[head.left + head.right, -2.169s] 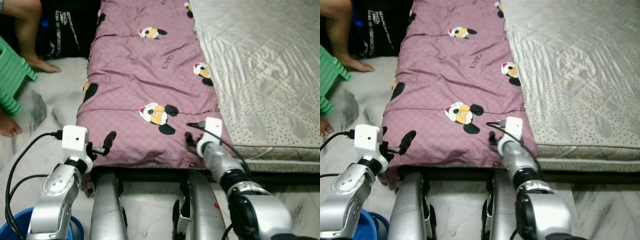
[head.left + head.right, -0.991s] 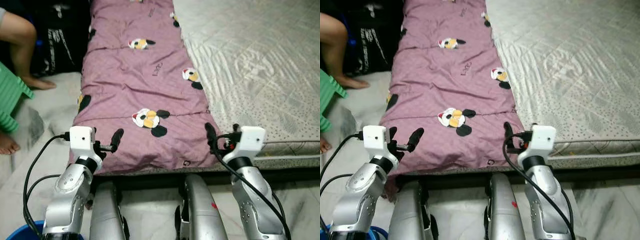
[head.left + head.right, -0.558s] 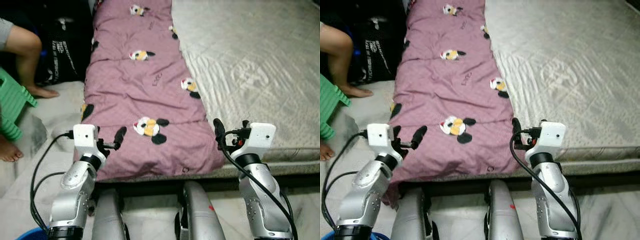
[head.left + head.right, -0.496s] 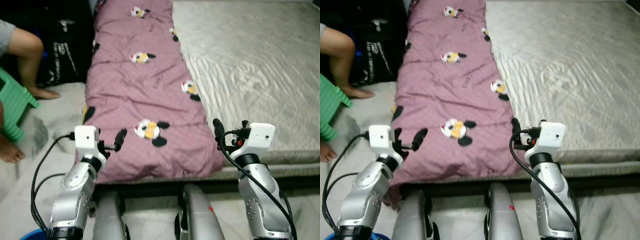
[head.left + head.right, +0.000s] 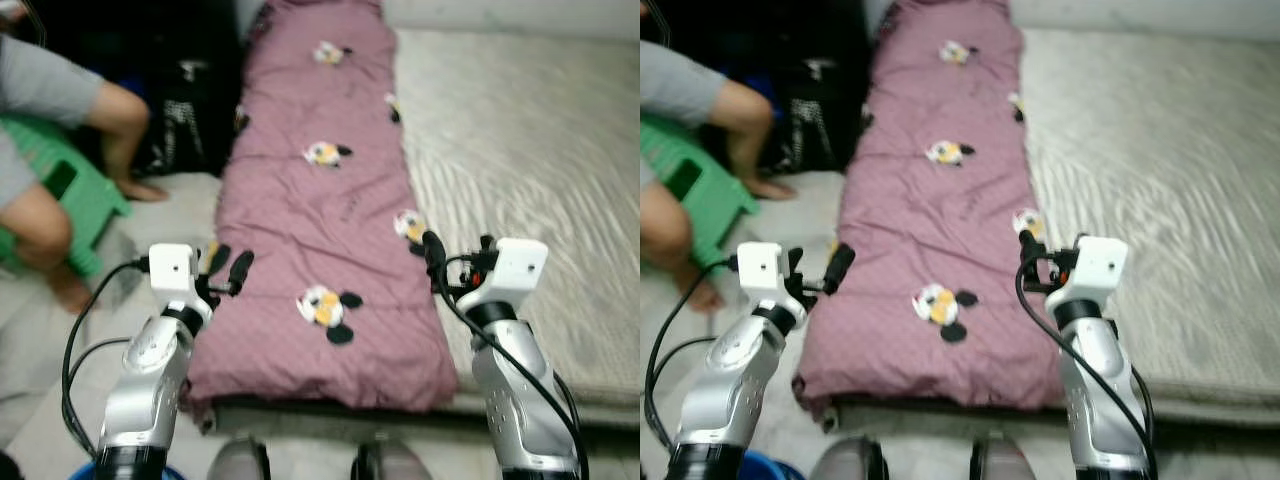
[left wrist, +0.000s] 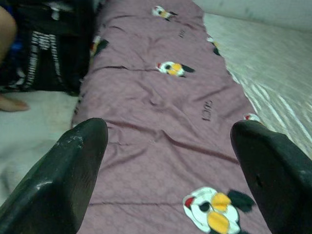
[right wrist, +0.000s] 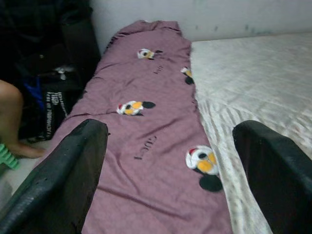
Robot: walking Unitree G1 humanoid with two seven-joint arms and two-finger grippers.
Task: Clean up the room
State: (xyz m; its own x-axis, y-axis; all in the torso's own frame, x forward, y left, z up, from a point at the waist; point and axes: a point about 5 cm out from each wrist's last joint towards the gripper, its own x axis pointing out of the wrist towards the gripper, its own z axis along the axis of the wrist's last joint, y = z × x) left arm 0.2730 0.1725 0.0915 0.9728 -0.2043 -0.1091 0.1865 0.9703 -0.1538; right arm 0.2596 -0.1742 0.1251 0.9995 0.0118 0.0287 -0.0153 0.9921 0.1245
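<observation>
Left eye view shows our left hand (image 5: 228, 270) and right hand (image 5: 455, 262) raised at either side of the quilt (image 5: 330, 200), fingers apart and empty, drawn up and away from it as it lies on the bed (image 5: 540, 180).

Two silver jointed arms, each topped by a white box-shaped wrist camera trailing looped black cable, end in the left gripper (image 5: 228, 268) and right gripper (image 5: 455, 262) with long, rounded black fingers (image 6: 73, 175).
</observation>
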